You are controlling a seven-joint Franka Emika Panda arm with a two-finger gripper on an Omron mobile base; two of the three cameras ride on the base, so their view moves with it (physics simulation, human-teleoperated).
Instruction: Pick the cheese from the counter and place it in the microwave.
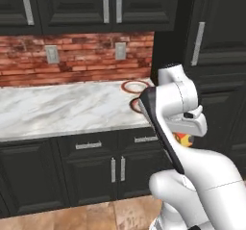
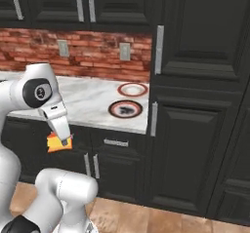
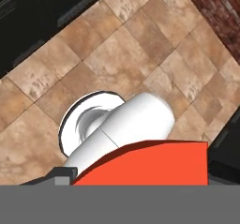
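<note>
The cheese (image 2: 58, 144), a yellow-orange wedge with a red edge, hangs in the air in front of the dark lower cabinets, below the level of the counter (image 2: 93, 100). My gripper (image 2: 64, 140) points down and is shut on it. From the left base view the cheese (image 1: 182, 138) peeks out behind my forearm, off the right end of the counter (image 1: 57, 108). In the hand view its red rind (image 3: 150, 164) lies across the bottom between my fingers, over the floor. The microwave is out of view.
Two round red-rimmed plates (image 2: 133, 89) (image 2: 125, 109) sit at the counter's right end. A tall dark cabinet (image 2: 195, 105) rises to their right. Brick backsplash (image 1: 77, 56) with outlets runs behind. Brown tile floor (image 3: 117, 54) lies below the hand.
</note>
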